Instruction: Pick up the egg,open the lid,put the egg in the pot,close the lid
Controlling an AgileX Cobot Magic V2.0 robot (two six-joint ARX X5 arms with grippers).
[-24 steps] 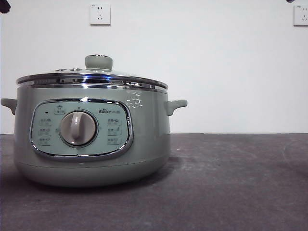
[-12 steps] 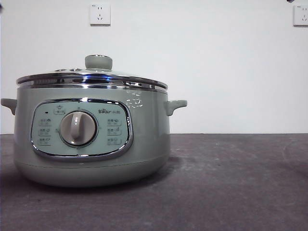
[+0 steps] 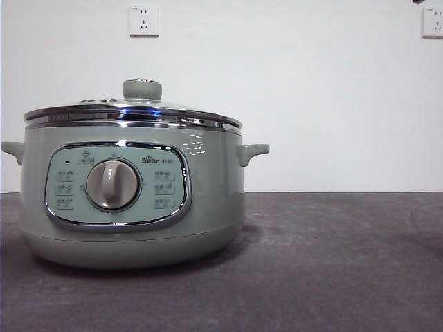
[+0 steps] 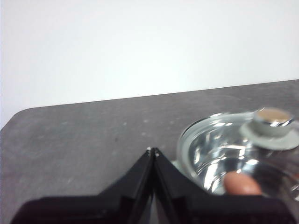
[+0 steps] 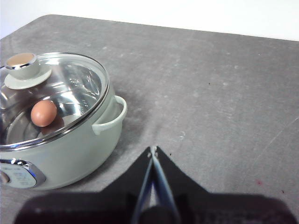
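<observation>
The sage-green pot [image 3: 131, 200] stands on the left of the dark table, its dial facing the front camera. The glass lid [image 3: 131, 111] sits closed on it, green knob [image 3: 142, 89] on top. Through the glass the reddish-brown egg [image 5: 44, 113] lies inside the pot [image 5: 70, 144], also seen as the egg [image 4: 241, 183] from the left wrist. My left gripper [image 4: 153, 150] is shut and empty, hanging beside the pot [image 4: 187, 163]. My right gripper [image 5: 153, 150] is shut and empty, off to the pot's handle side above bare table.
Two wall sockets [image 3: 144, 21] [image 3: 432, 22] sit on the white wall behind. A black arm tip [image 3: 417, 2] shows at the top right corner. Grey tabletop [image 3: 332, 263] stretches right of the pot.
The black arm tip at the top left corner has drawn out of the front view. The pot and lid have not moved.
</observation>
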